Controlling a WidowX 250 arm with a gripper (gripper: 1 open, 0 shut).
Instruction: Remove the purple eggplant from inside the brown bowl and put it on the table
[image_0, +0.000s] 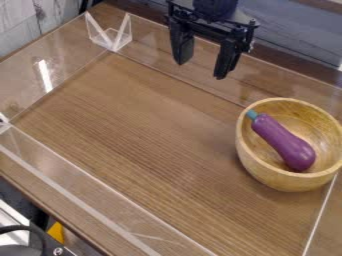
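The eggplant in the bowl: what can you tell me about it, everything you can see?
The toy eggplant is elongated, glossy and deep purple, with a small bluish-green stem end. It looks like smooth plastic. It lies diagonally inside the round wooden bowl, stem toward the upper left, its fatter end lower right. Only the bowl appears to touch it.

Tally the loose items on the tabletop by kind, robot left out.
Glossy purple toy eggplant, inside the bowl: 1
Round light tan-brown wooden bowl: 1
Total: 2
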